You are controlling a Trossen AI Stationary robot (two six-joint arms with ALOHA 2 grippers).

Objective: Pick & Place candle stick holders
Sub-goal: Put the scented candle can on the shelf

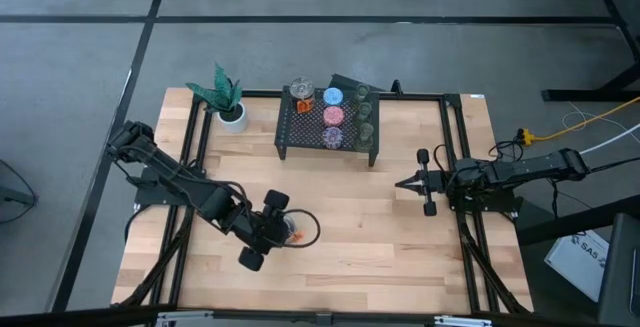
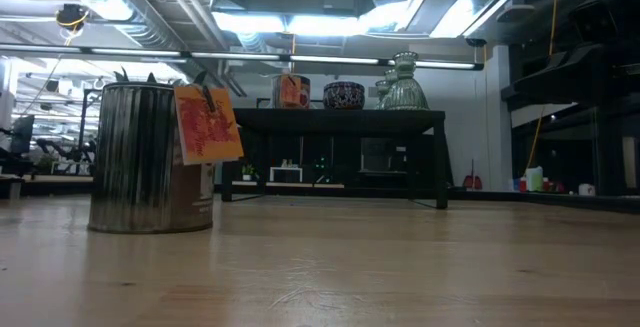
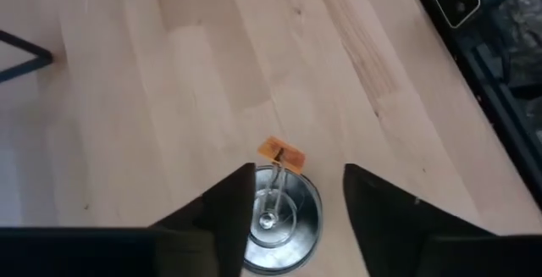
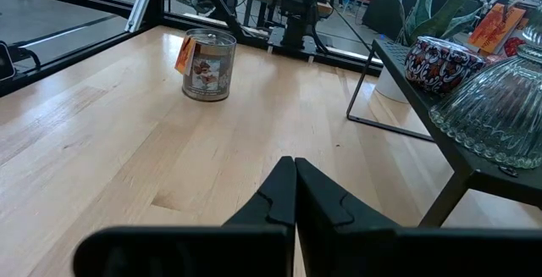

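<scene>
The left gripper (image 3: 296, 218), fingers half-open in the air well above the silvery orange-tagged holder (image 3: 282, 222) at table's seven o'clock, should apparently be lowered first to its rim.

One holder (image 1: 291, 233) stands on the table (image 1: 380, 237) in the front left part, the rack (image 1: 328, 122) with the other holders (image 1: 333, 117) stands at the back, the plant pot (image 1: 232, 117) left of it.
</scene>
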